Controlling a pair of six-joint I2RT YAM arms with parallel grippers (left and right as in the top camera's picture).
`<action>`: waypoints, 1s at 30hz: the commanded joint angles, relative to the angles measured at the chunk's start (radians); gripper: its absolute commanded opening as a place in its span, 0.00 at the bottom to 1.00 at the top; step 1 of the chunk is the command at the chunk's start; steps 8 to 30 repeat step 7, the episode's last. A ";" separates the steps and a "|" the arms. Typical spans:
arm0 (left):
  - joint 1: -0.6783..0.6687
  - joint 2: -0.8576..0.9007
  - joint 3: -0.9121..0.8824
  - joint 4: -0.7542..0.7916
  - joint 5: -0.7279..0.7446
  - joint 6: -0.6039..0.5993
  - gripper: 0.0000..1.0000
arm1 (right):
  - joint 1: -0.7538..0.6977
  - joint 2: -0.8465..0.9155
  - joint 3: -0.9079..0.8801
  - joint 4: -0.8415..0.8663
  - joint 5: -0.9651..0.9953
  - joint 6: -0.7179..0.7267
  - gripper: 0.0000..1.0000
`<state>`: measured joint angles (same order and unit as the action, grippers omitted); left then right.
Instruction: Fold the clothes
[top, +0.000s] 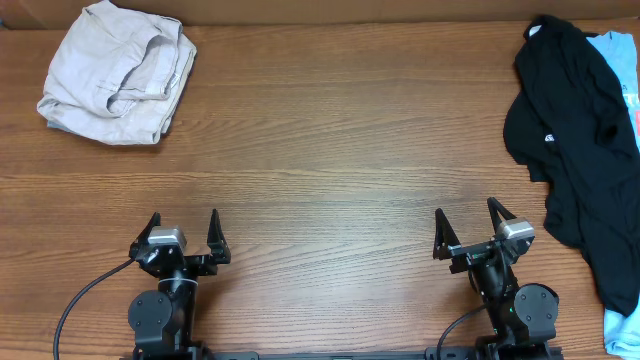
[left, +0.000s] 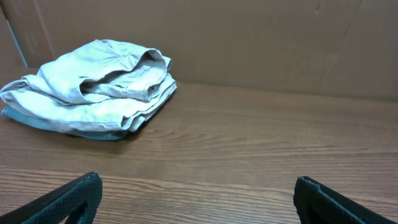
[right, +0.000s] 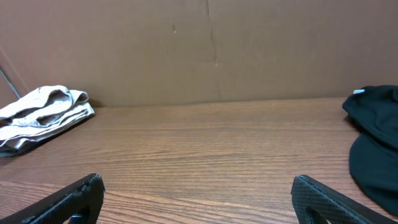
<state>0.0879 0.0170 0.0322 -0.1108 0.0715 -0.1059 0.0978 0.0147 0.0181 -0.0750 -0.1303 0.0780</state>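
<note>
Clothes (top: 118, 70) far-left — blk garment (top: 565, 110) tag (top: 533, 31) unreadable

black garment (top: 570, 130): cut by right edge | blue garment (top: 616, 50): mostly under it

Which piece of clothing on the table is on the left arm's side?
The pale beige clothes, bundled at the far left corner. The black garment and the light-blue piece at its edge lie along the right side.

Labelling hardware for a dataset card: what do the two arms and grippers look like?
Both arms are black with round joint housings. The left gripper and right gripper each have two tapered black fingers and a silver-grey block behind them. Black cables loop from both bases.
</note>
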 joint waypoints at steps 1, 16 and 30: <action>0.010 -0.013 -0.011 0.007 0.000 -0.006 1.00 | -0.006 -0.012 -0.010 0.005 0.006 0.000 1.00; 0.010 -0.013 -0.011 0.007 0.000 -0.007 0.99 | -0.006 -0.012 -0.010 0.005 0.006 0.000 1.00; 0.010 -0.013 -0.011 0.007 0.000 -0.007 0.99 | -0.006 -0.012 -0.010 0.005 0.006 0.000 1.00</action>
